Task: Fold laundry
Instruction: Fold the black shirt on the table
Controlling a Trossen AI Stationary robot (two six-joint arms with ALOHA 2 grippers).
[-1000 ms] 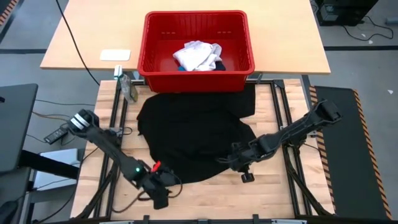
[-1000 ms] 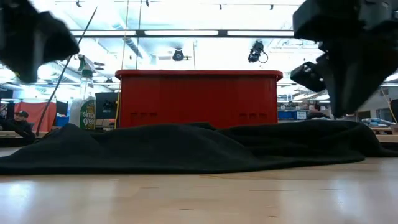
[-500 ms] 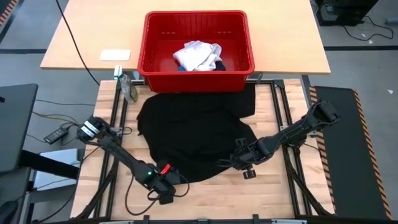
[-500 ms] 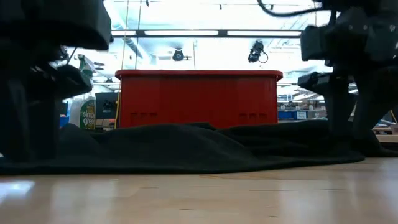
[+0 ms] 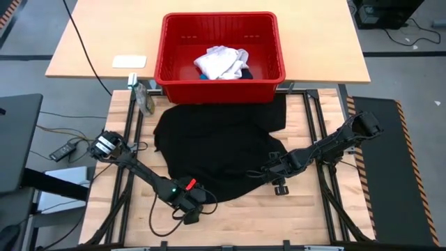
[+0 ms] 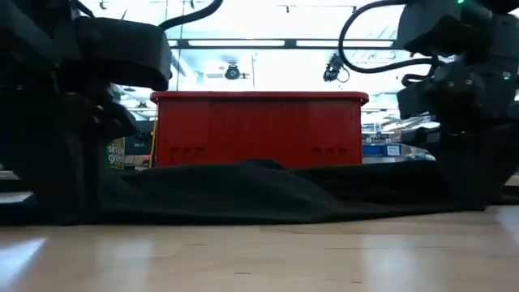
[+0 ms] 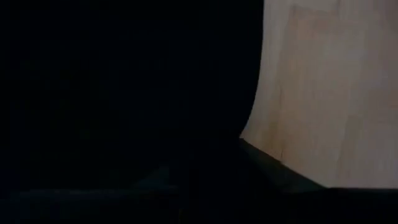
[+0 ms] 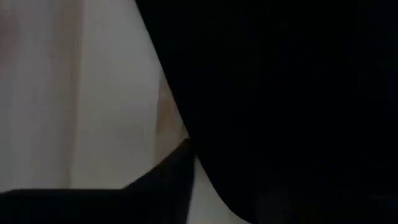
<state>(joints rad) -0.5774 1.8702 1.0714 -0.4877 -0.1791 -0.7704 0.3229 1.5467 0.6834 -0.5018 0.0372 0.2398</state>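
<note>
The counter (image 5: 230, 219) carries everything, pale wood slats with a second tabletop behind it. Spread across its middle lies the black shirt (image 5: 216, 150), rumpled and roughly flat, its far edge running up under the red basket (image 5: 221, 49). In the basket sit the white garment (image 5: 220, 61) and, just beside it, a sliver of the small blue piece (image 5: 201, 75), both waiting their turn.

Both arms are down at the shirt's near hem. The left gripper (image 5: 189, 206) sits at the near left corner of the cloth, touching or just over its edge; the right gripper (image 5: 273, 173) is at the near right edge. From the low view both come right down to the counter beside the dark fabric. Each wrist view is filled with black cloth against bare wood, so the jaws are at the hem, but I cannot tell whether either pair is clenched on the cloth or released.

My guess is the step in hand is taking hold of the near hem for the first fold. The next move calls for a sure pinch on both corners, then lifting together and carrying the hem toward the basket side, keeping the cloth level so it doesn't bunch.

A spray bottle (image 5: 144, 97) stands near the basket's left corner.
</note>
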